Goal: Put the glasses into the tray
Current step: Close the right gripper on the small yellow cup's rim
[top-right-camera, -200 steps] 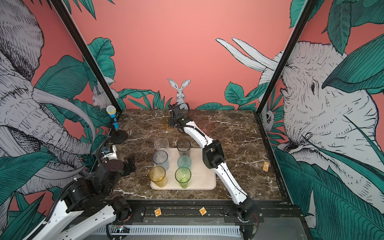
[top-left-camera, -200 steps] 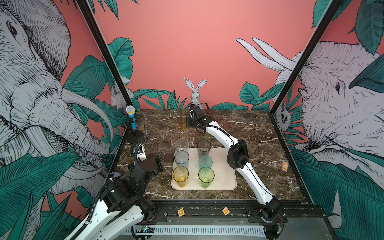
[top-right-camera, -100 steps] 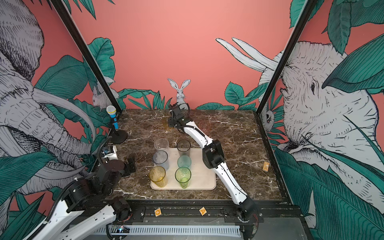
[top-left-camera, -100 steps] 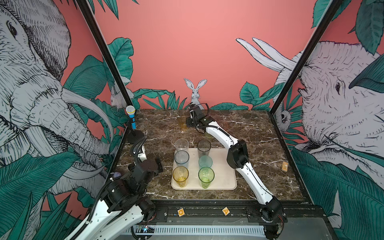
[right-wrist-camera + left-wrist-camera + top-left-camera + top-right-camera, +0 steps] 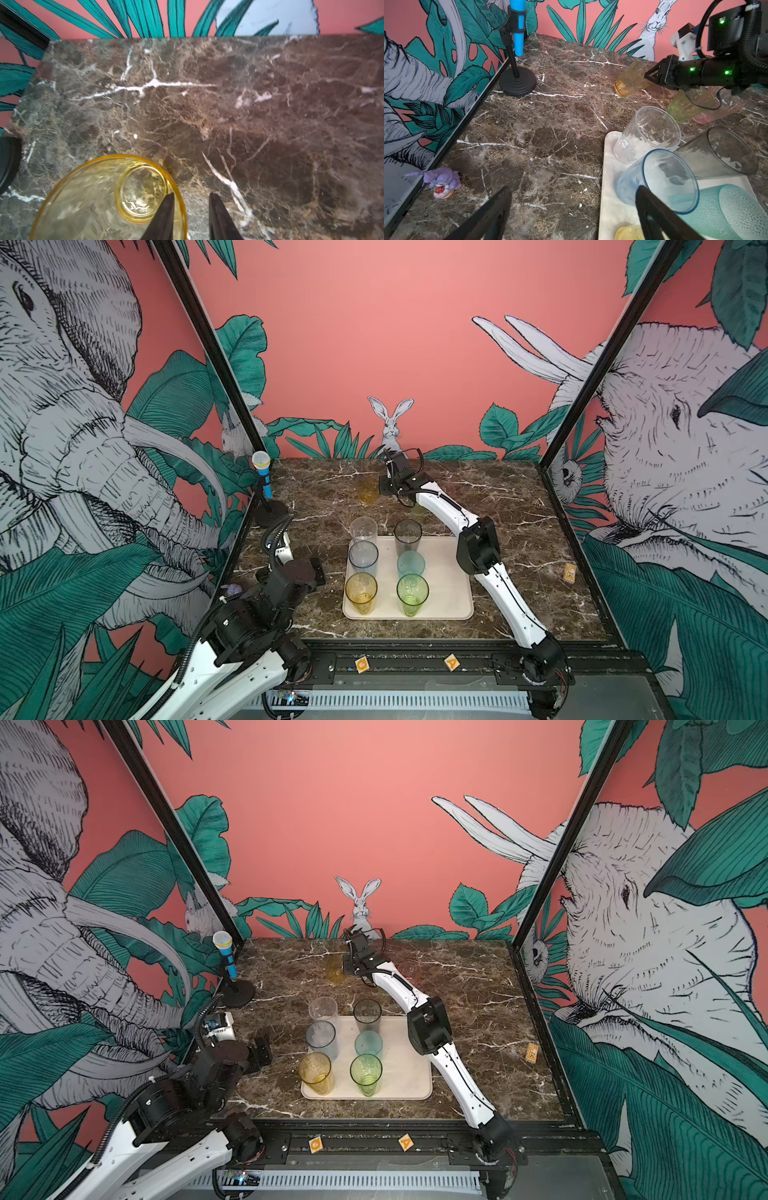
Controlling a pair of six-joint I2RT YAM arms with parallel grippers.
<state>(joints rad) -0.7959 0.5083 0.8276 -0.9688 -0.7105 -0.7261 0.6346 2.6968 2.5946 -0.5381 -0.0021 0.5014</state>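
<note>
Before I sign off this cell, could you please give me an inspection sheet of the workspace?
Surface: marble table, no spill seen.
Job's things: tray holds six glasses: clear, blue-grey, yellow, smoky, teal, tall green; amber glass, short green glass and pink glass sit on the table behind it.
Clutter: toy microphone, purple toy, tan tag.
Grippers: left gripper open, empty; right gripper straddles the amber glass's rim, jaws not yet closed.
Cables: left-arm hose, right-wrist hose, both clear of the glasses.
Surroundings: mural walls, black frame posts.
</note>
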